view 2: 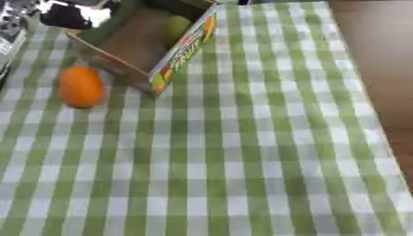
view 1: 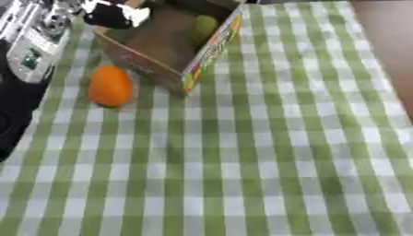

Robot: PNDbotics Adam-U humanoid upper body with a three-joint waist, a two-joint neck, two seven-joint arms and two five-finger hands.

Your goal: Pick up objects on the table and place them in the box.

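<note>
Checked cloth (view 1: pixel 242 175), orange (view 1: pixel 109 85) beside box (view 1: pixel 190 69), left-eye view shows left arm (view 1: pixel 32 46)

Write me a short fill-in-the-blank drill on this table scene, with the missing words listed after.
1. The fruit lying on the cloth beside the box is coloured ____.
2. The checked cloth is white and ____.
3. The green fruit lies ____ the box.
4. The orange fruit lies to the box's ____ side.

Missing words: orange; green; inside; left

We are looking down from the robot's head through two side-by-side eyes, both sharing the checked tablecloth (view 1: pixel 266 152), the box (view 1: pixel 174 46) at upper left and an orange (view 2: pixel 80 86) beside it.
</note>
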